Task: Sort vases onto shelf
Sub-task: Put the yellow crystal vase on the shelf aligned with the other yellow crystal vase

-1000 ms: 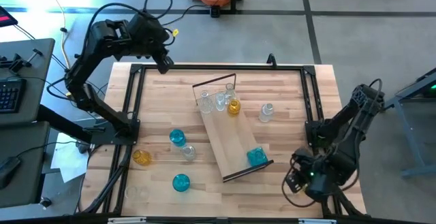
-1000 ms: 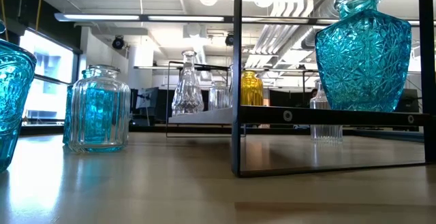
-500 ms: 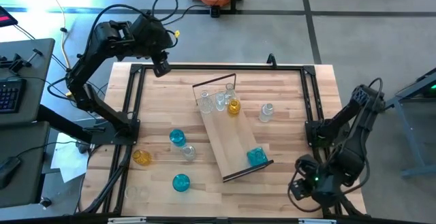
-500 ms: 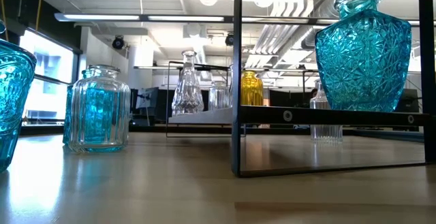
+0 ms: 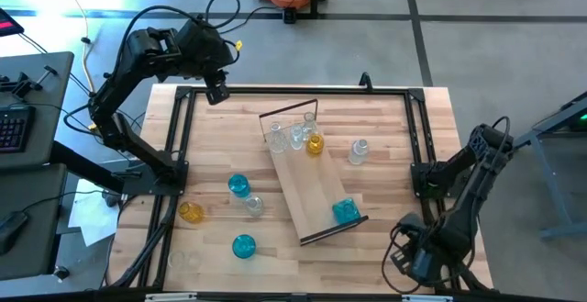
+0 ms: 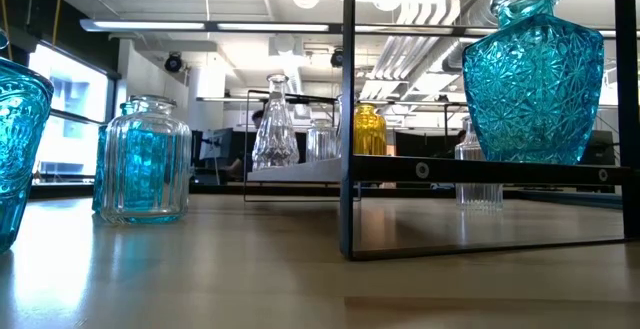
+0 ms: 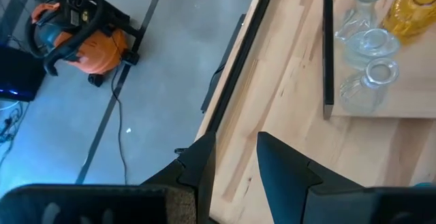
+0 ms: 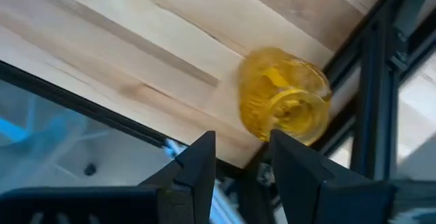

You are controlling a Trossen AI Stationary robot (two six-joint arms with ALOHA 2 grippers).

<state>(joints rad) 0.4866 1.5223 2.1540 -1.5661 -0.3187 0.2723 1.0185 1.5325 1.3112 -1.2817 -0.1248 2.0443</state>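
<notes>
The shelf [image 5: 316, 181] lies slantwise mid-table. On it stand clear vases [image 5: 295, 135], an amber vase [image 5: 315, 144] and, at its near end, a blue vase [image 5: 345, 211]. On the tabletop stand blue vases [image 5: 238, 186] [image 5: 243, 246], a clear vase [image 5: 253, 205], an amber vase [image 5: 191, 212] and another clear vase [image 5: 358, 151]. My left gripper [image 5: 217, 91] [image 7: 235, 142] hovers open over the table's far left corner. My right gripper [image 8: 242, 157] is open at the near right corner [image 5: 413, 258]. Just past its fingertips an amber vase [image 8: 285, 105] stands on wood, untouched; the arm hides it in the high view.
A black frame rail [image 5: 179, 146] runs around the tabletop, close to the amber vase in the right wrist view [image 8: 371, 81]. The low view shows the shelf's dark end frame [image 6: 348, 109] with the blue vase [image 6: 535, 74] on the plank. A clear vase stands between shelf and right rail.
My right arm has drawn back toward the table's near edge, its gripper sliding down to the near right corner. My left gripper has turned slightly. No vase has moved.
</notes>
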